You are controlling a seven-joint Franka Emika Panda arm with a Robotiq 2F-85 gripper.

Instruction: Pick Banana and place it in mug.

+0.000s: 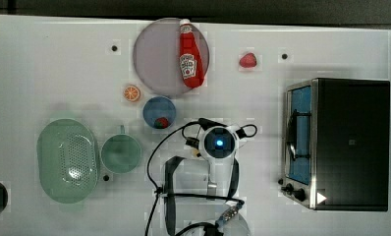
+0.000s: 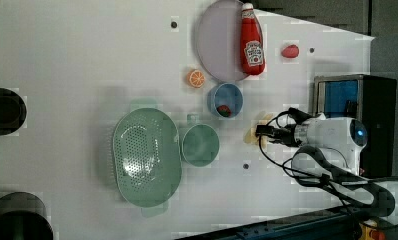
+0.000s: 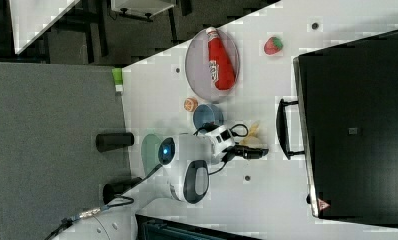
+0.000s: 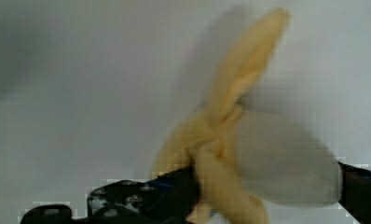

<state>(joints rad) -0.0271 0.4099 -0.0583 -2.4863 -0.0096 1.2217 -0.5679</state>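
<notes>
The banana (image 4: 267, 158), a pale yellow-cream piece with peel flaps spread out, lies on the white table between my gripper's (image 4: 249, 196) two dark fingers. The gripper is open, with one finger (image 4: 141, 196) on each side of the fruit. In the left view the banana (image 2: 252, 131) sits just off the gripper's (image 2: 261, 134) tip, to the right of the mug (image 2: 200, 145). The mug (image 1: 121, 153) is a round teal-green cup and stands upright, left of my arm in the top view. In the right view the banana (image 3: 252, 132) lies beside the gripper (image 3: 257, 151).
A blue bowl (image 1: 159, 112) holding a strawberry stands close to the arm. A perforated green basket (image 1: 67, 160) sits beside the mug. An orange slice (image 1: 131, 93), a ketchup bottle (image 1: 190, 54) on a grey plate, a loose strawberry (image 1: 248, 60) and a toaster oven (image 1: 341, 142) are also here.
</notes>
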